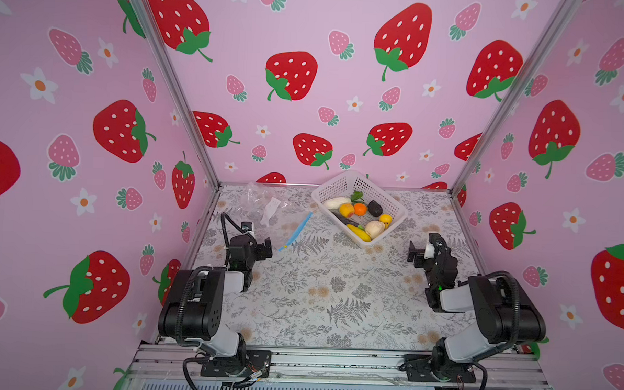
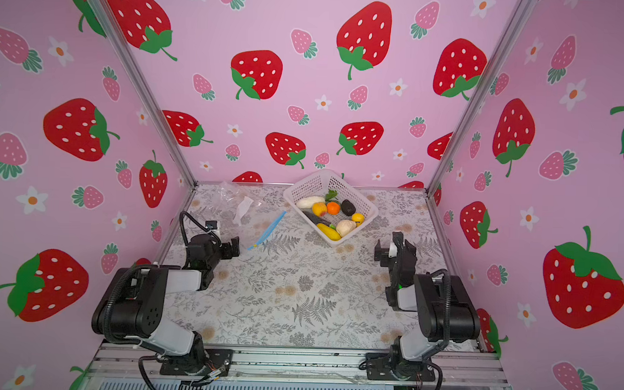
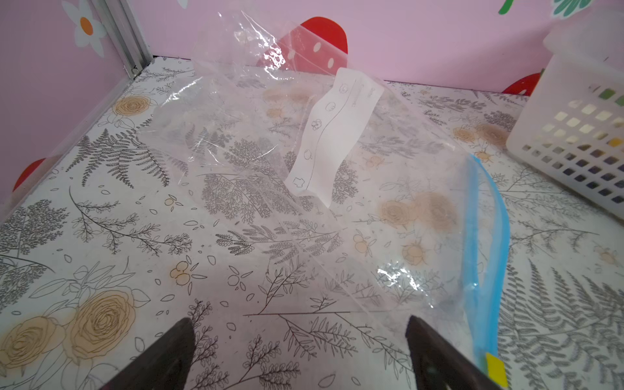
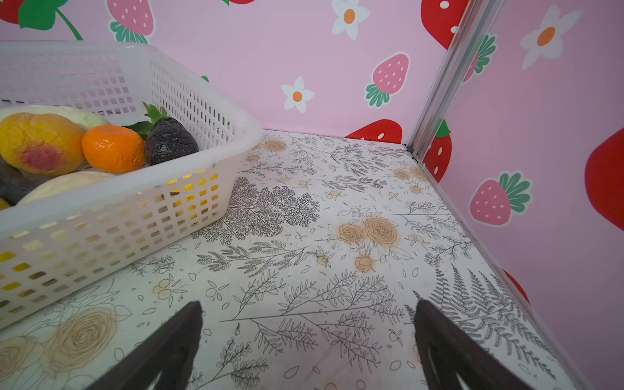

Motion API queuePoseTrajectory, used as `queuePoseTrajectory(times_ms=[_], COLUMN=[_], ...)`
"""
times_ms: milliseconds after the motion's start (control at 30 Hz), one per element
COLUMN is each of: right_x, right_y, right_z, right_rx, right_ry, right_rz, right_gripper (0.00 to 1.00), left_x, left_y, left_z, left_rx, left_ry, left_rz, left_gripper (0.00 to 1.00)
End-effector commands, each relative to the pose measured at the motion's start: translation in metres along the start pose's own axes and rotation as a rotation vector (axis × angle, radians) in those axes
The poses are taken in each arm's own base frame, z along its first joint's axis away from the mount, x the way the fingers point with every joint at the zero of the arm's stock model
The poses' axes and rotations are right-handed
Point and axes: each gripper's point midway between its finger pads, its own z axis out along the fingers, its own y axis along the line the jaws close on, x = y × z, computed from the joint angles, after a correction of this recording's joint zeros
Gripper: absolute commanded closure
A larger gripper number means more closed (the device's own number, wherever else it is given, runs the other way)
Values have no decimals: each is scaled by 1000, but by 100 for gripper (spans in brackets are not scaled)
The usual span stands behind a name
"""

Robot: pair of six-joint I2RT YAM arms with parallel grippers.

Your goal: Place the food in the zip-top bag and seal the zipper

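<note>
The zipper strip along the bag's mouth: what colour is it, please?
The zipper is light blue; the left wrist view shows it best.

Basket [image 4: 101, 236] cut off by right wrist view's edge; garlic [image 4: 67, 182] half hidden behind its rim. Zip-top bag [image 1: 253, 201] outline faint from above.

The zip-top bag [image 1: 256, 201] was laid on the table [image 1: 317, 303] at the back left, its zipper [image 1: 296, 231] turned toward the basket [image 1: 334, 187], which was set just to its right. All the food [image 1: 360, 209] was kept in the basket.
</note>
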Motion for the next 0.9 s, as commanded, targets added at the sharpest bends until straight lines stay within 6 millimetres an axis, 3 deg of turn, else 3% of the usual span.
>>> queuePoseTrajectory(times_ms=[0, 867], right_x=[-6, -8], right_y=[0, -4], right_z=[1, -2], right_rx=[-15, -4], right_ry=[-24, -36], right_rz=[5, 17], right_gripper=[1, 1], left_x=[-9, -9], left_y=[-1, -1], left_z=[-1, -1], left_rx=[0, 1], left_ry=[-29, -29], left_rz=[18, 18], left_gripper=[1, 1])
